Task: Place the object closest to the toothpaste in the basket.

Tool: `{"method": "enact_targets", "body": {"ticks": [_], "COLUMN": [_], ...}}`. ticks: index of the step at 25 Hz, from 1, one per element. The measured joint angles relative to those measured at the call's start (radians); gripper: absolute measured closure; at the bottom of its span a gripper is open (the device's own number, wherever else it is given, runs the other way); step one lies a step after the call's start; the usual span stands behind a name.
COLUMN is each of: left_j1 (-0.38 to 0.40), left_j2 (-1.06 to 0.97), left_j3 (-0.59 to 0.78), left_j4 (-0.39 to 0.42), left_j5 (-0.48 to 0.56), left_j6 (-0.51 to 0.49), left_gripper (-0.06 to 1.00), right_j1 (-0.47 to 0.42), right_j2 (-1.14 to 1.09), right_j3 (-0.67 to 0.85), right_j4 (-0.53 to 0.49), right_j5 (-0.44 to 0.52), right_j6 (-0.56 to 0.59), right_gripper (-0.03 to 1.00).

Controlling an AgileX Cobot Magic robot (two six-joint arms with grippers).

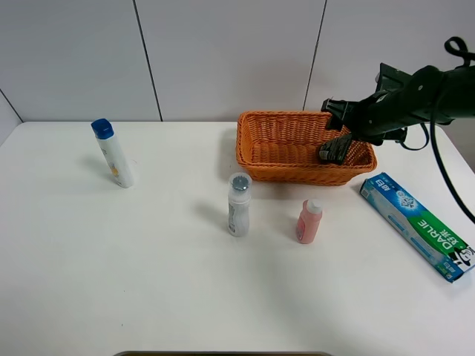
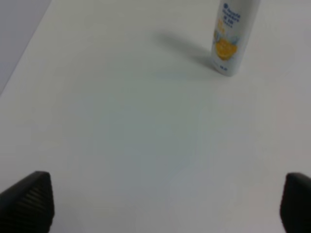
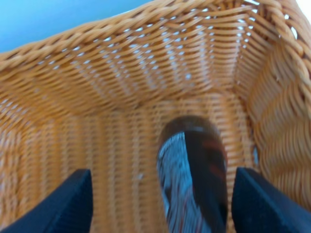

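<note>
The green and blue toothpaste box lies on the table at the right. The orange wicker basket stands at the back centre; its weave fills the right wrist view. A dark object sits inside the basket's right end. In the right wrist view it is blurred, between the fingers and apart from both. My right gripper is open just above it. My left gripper is open and empty over bare table. It is out of the exterior high view.
A white bottle with a blue cap stands at the left. A grey-capped bottle and a pink bottle stand in front of the basket. The white table spreads towards the front.
</note>
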Motion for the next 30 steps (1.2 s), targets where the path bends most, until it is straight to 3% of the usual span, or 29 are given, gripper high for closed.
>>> {"method": "enact_targets", "body": {"ticks": [7, 21, 24, 30], "left_j1": [0.0, 0.0, 0.0, 0.0], "left_j2": [0.0, 0.0, 0.0, 0.0], "left_j3": [0.0, 0.0, 0.0, 0.0], "left_j4": [0.0, 0.0, 0.0, 0.0], "left_j5": [0.0, 0.0, 0.0, 0.0], "left_j6": [0.0, 0.0, 0.0, 0.0], "left_gripper": [0.0, 0.0, 0.0, 0.0], "right_j1": [0.0, 0.0, 0.0, 0.0], "right_j2": [-0.179, -0.613, -0.706, -0.898], "right_j3": [0.0, -0.002, -0.002, -0.002], "right_j4": [-0.007, -0.16, -0.162, -0.163], "right_j5": [0.314, 0.938, 0.985, 0.99], "right_j6": [-0.04, -0.045, -0.044, -0.038], "right_gripper": [0.33, 0.33, 0.33, 0.33]}}
